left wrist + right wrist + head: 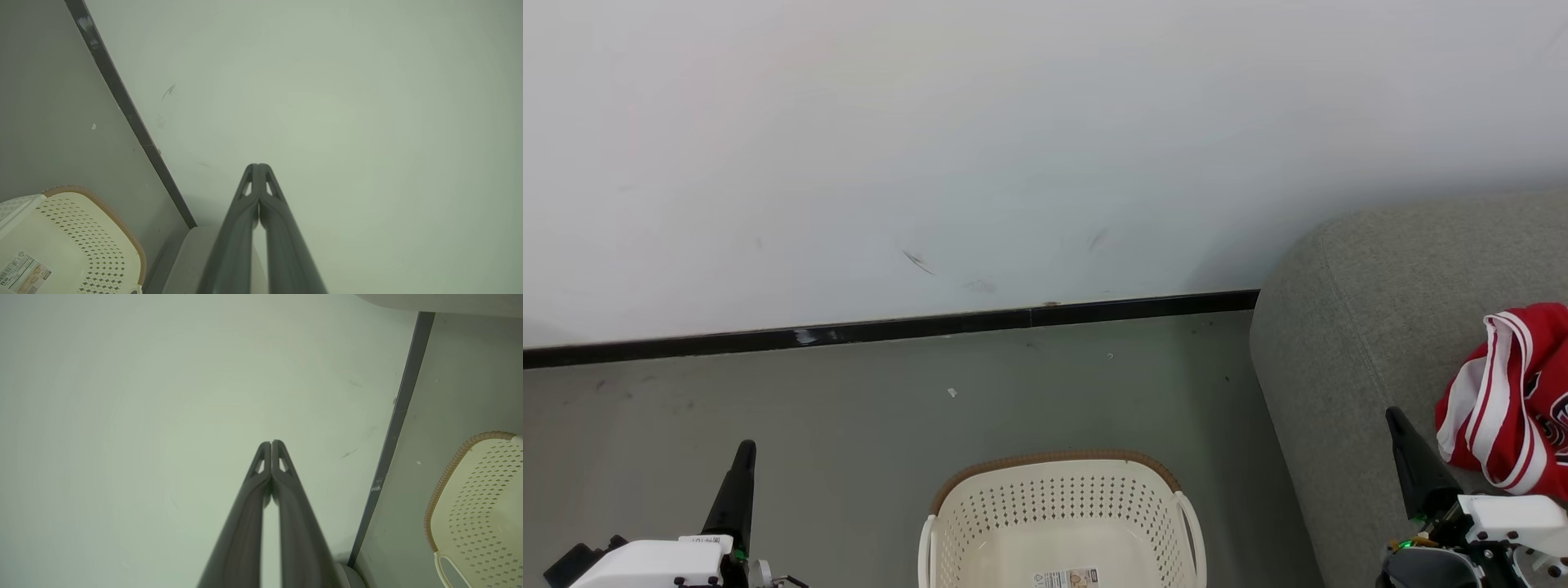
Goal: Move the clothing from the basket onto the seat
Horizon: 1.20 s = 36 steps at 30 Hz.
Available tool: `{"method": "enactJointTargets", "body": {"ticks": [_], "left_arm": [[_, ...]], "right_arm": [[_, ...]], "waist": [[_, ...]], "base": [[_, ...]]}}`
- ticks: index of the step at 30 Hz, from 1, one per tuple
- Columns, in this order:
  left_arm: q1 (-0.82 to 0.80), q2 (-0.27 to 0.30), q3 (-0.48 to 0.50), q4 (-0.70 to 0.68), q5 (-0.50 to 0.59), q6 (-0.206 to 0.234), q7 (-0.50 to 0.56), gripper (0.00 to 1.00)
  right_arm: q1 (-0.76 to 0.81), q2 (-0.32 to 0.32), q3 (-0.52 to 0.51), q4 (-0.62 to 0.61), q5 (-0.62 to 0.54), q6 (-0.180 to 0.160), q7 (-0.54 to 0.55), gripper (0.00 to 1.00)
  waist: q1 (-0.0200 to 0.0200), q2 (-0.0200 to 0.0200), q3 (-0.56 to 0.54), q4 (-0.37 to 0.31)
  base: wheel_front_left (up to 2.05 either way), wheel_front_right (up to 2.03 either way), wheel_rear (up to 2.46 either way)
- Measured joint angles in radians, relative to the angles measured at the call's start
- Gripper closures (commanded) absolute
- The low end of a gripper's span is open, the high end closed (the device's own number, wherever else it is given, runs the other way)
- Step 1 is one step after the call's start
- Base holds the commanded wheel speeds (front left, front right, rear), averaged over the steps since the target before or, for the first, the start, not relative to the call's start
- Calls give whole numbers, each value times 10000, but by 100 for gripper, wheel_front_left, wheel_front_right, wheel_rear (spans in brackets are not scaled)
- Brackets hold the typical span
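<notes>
Your right gripper [1396, 420] is pinched shut on nothing, by the left edge of the seat [1339, 327]. The clothing [1515, 400] lies bunched on the seat just to its right, long axis roughly along the fingers. So the right arm's nearer. The left gripper [743, 449] is also closed and empty, left of the basket [1062, 498]. The part of the basket in the head view looks bare, but its near side is cropped. The wrist views confirm the fingertips are touching, and the head view gives you the clothing.
</notes>
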Motion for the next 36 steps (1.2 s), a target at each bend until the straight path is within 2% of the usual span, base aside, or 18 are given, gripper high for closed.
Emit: {"method": "enactJointTargets", "body": {"ticks": [36], "left_arm": [[0,0,-2,2,0,-2,-2,100]], "right_arm": [[-2,13,-82,13,0,0,59,100]], "waist": [[-1,0,0,0]], "base": [[0,0,0]]}}
